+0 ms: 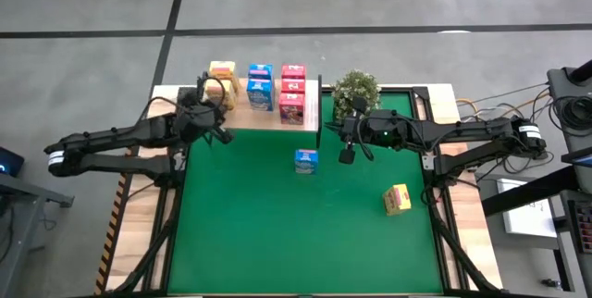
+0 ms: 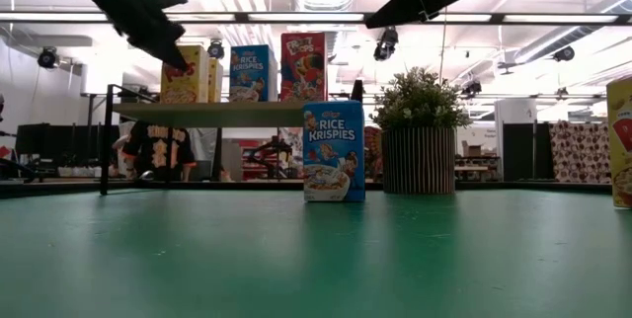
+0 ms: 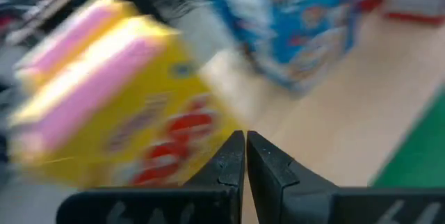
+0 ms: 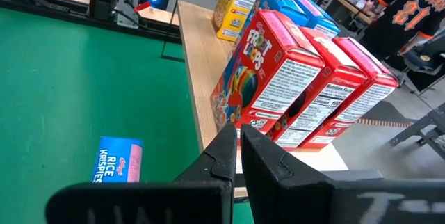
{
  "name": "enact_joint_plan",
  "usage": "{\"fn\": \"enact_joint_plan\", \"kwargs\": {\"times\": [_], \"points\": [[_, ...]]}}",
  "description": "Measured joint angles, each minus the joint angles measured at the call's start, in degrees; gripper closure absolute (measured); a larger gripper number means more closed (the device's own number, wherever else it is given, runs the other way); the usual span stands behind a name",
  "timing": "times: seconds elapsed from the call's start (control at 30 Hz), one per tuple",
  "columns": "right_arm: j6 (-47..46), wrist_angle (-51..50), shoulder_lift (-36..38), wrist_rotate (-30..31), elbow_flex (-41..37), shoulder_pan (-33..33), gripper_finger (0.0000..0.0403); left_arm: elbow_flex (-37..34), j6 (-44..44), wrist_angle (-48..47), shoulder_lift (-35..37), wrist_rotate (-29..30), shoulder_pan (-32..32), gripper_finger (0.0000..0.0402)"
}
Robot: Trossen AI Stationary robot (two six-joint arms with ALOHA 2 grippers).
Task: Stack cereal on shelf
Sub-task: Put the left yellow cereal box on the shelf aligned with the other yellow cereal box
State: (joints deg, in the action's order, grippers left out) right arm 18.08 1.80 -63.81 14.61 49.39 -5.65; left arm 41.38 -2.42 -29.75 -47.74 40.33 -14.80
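yellow box (image 3: 118,106) blurred; third blue box hidden.

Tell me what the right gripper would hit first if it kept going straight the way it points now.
Most likely the red cereal boxes on the shelf. The shut right gripper aims at the nearest red box's lower front corner, though depth is hard to judge, so it could meet the shelf edge first.

Left gripper (image 1: 219,136) fingers pressed together, arm reaching in from the left, right gripper (image 1: 348,156) closed too, arm stretched from the right
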Motion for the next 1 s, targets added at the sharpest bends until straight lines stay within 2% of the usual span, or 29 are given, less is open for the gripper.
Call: {"fn": "enact_joint_plan", "kwargs": {"times": [0.1,0.23,0.3,0.83,1.0], "points": [[-0.2,0.0,0.0,0.0,0.0,0.0,0.0390,-2.9,-1.4,5.2,-0.9,-0.2,0.0,0.0401],[-0.2,0.0,0.0,0.0,0.0,0.0,0.0390,-5.6,-4.4,9.6,-1.5,6.8,-0.1,0.0401],[-0.1,0.0,0.0,0.0,0.0,0.0,0.0390,-6.0,-5.4,10.9,-1.5,7.9,-0.1,0.0401],[-0.1,-0.2,0.0,0.0,0.0,0.0,0.0390,-7.0,-7.0,13.1,-1.5,7.8,-1.6,0.0402],[-0.1,-1.3,0.0,0.0,0.0,0.0,0.0390,-6.5,-6.4,13.2,-0.7,5.4,-1.5,0.0402]]}}
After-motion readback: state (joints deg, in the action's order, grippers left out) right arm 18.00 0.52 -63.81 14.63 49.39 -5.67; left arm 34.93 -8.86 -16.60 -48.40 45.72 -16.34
